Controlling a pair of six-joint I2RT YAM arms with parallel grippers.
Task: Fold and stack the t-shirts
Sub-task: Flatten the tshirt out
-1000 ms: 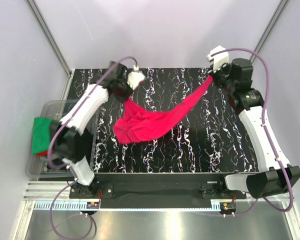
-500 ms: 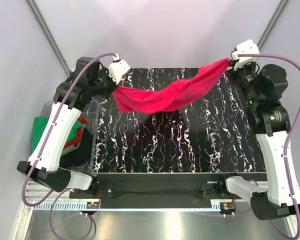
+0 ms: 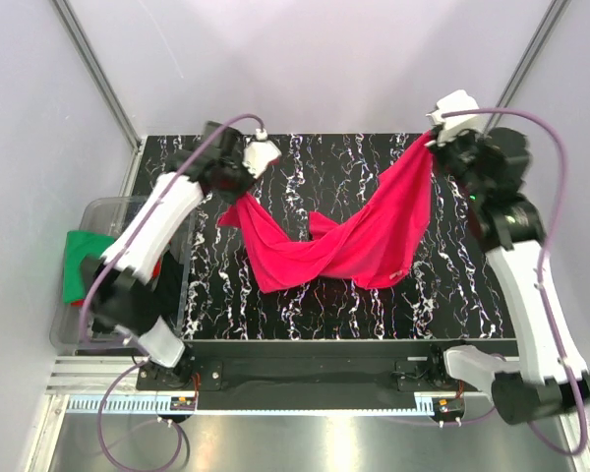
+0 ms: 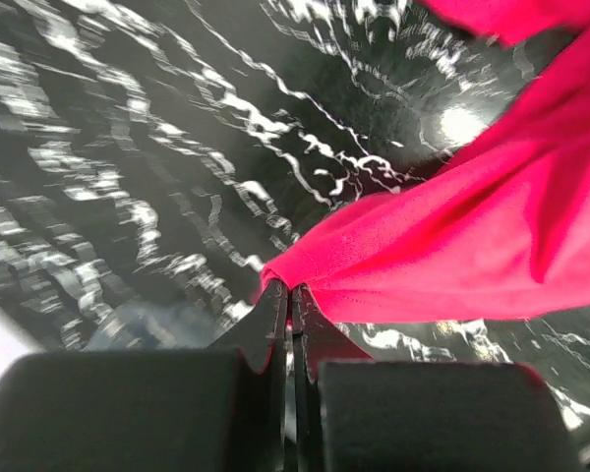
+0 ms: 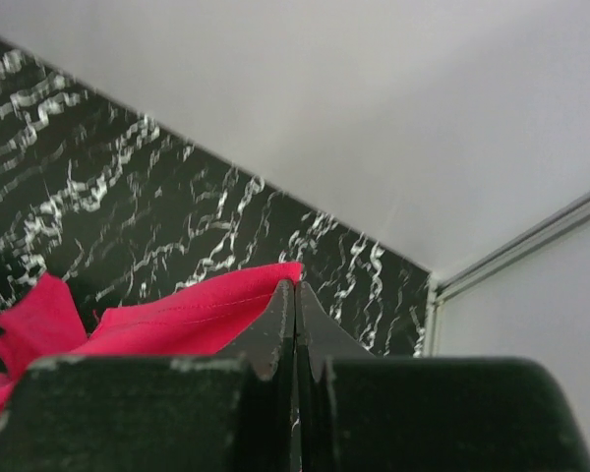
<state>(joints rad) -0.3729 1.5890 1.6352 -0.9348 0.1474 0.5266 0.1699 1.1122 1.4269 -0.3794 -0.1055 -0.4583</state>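
Observation:
The crimson t-shirt (image 3: 359, 241) hangs between my two grippers and sags down onto the black marbled table (image 3: 275, 315) in the middle. My left gripper (image 3: 238, 189) is shut on one edge of it at the back left; in the left wrist view (image 4: 291, 287) the cloth (image 4: 452, 246) runs off to the right. My right gripper (image 3: 432, 141) is shut on another edge at the back right, seen pinched in the right wrist view (image 5: 295, 285). A green t-shirt (image 3: 79, 261) lies in the bin at the left, with a bit of red cloth (image 3: 155, 267) beside it.
A clear plastic bin (image 3: 88, 339) stands off the table's left edge. Grey walls and metal frame posts (image 3: 98, 84) close in the back and sides. The left arm (image 3: 157, 221) reaches over the bin's right side.
Both grippers have come down and inward from their raised, stretched-out pose. The crimson t-shirt has gone slack and now drapes wide onto the table.

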